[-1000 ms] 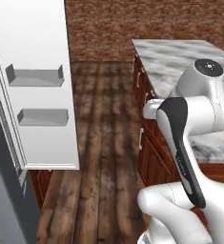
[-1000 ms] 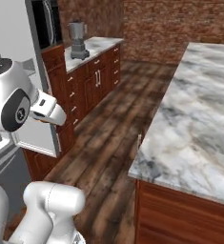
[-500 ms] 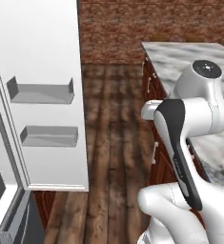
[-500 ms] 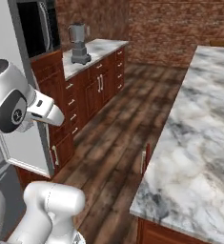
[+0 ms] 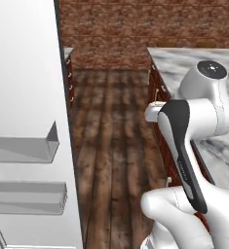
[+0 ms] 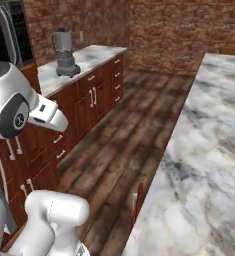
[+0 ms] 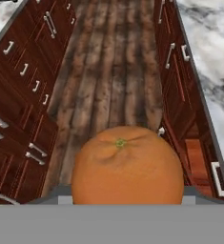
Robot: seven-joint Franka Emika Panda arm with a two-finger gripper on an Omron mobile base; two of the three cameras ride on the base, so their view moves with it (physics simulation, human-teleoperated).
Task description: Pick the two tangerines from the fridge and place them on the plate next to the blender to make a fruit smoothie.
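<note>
Orange fills the lower middle of my hand view: a tangerine (image 7: 127, 164) sits right against the camera, its small green stem scar facing up. The grey finger pads show on both sides of it along the bottom edge, so the jaws appear to be gripping it. Below and beyond the fruit I see a dark wooden floor (image 7: 116, 71) running between two rows of reddish-brown cabinets (image 7: 23, 90) with silver handles.

From the right base view, the blender (image 6: 64, 52) stands far ahead on the left-hand marble counter (image 6: 89, 60), near its front end. A second marble counter (image 6: 204, 150) stretches along my right side.

In the left base view, the fridge door (image 5: 26, 121) stands open close on my left, white inside, with two grey door bins (image 5: 23, 148) one above the other. The brick wall (image 5: 135, 29) closes the far end of the aisle.
</note>
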